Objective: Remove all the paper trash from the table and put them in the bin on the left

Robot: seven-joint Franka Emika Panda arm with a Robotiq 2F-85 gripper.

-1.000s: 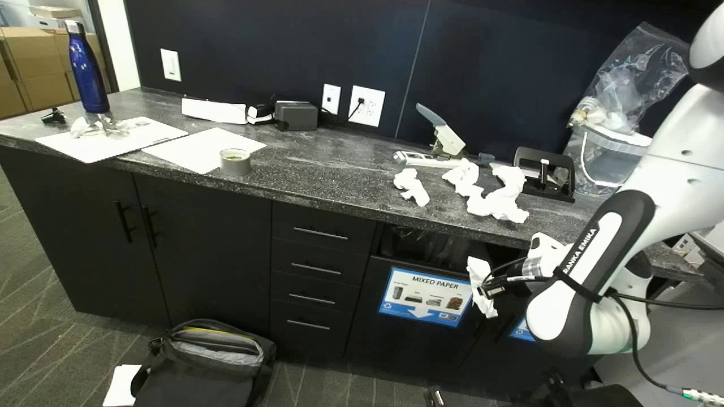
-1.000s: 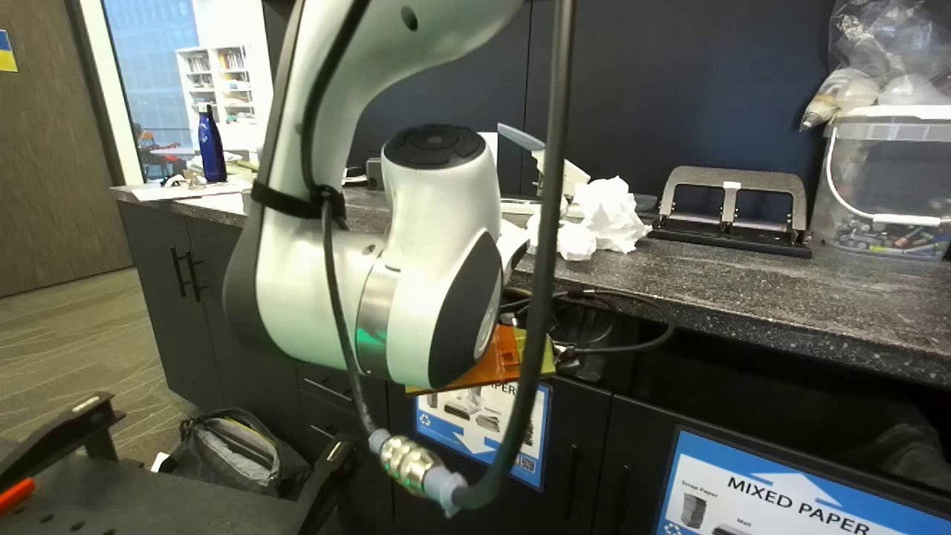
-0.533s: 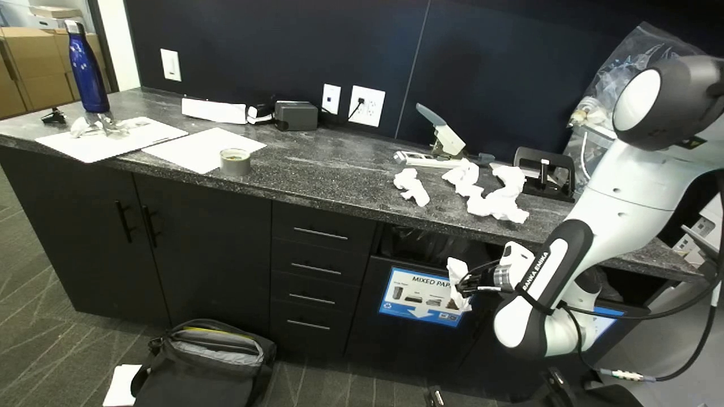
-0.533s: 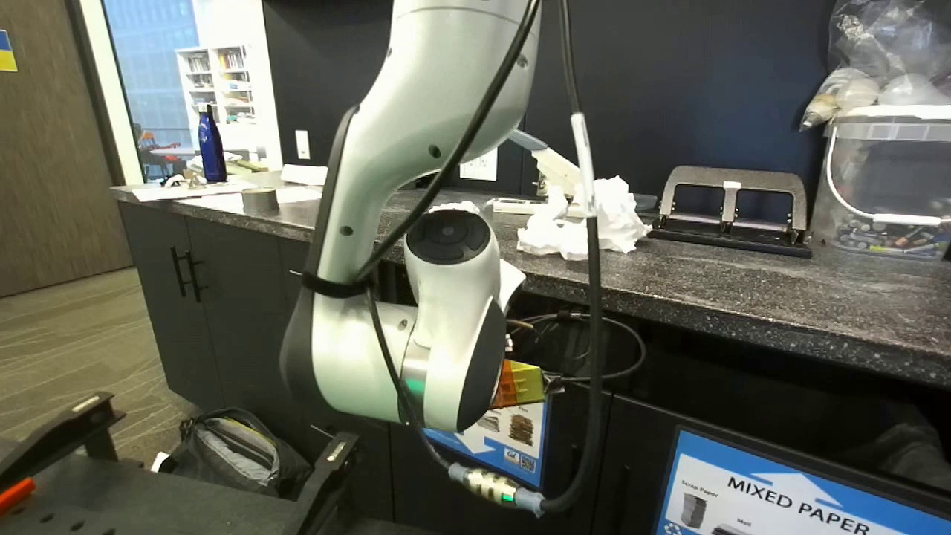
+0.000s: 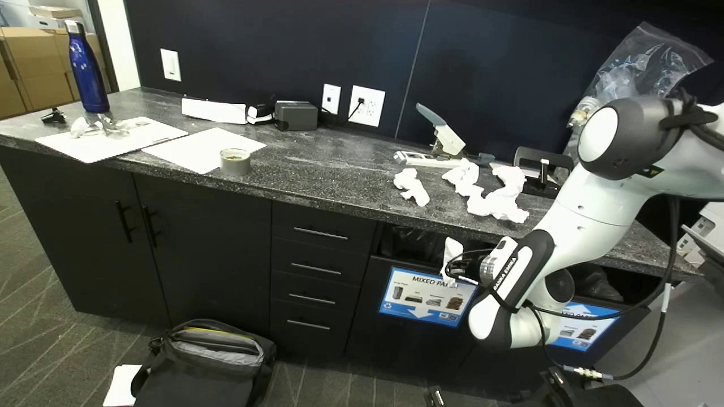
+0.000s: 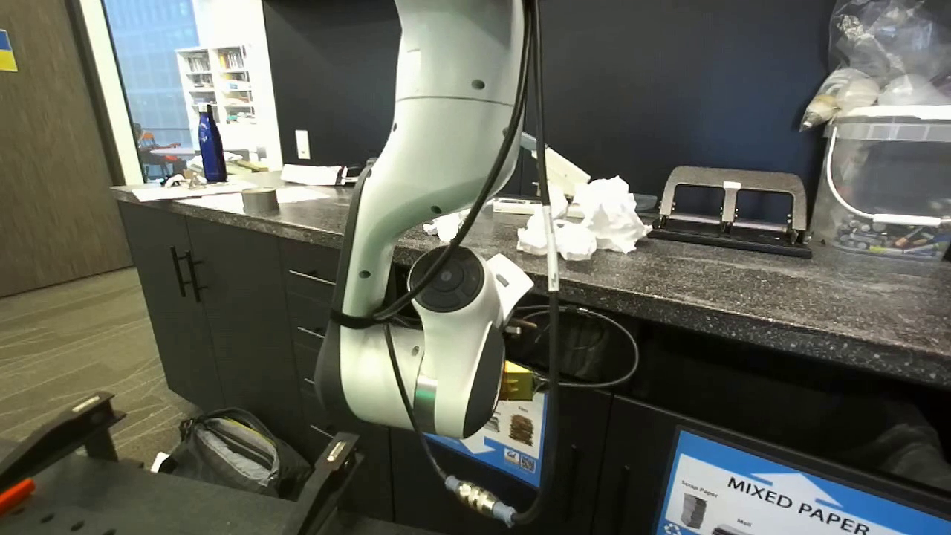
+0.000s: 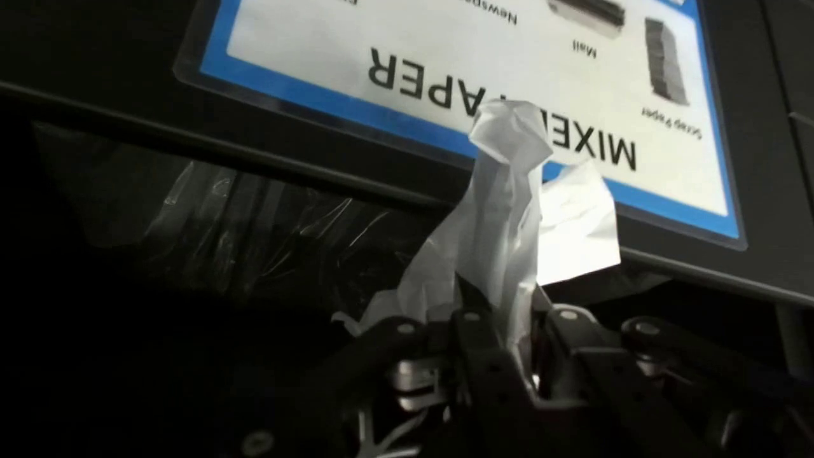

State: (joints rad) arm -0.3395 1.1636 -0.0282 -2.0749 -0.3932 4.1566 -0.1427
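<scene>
blue bottle [image 5: 88,70] upright | tape roll [image 5: 235,165] | hole punch [image 6: 730,204] beside clear bucket [image 6: 888,178] | dark bag [image 5: 203,367] on carpet [image 5: 45,288]

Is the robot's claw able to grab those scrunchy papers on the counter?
Probably not yet: its gripper holds another paper scrap near the bin, so it would likely need to let go first.

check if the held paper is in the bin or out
Out: pinched in the claw, the paper hides part of the label on the bin.

Table [image 5: 328,169] in both exterior views, dim upside-down wrist view apparently close to the bin [image 7: 356,165]
</scene>
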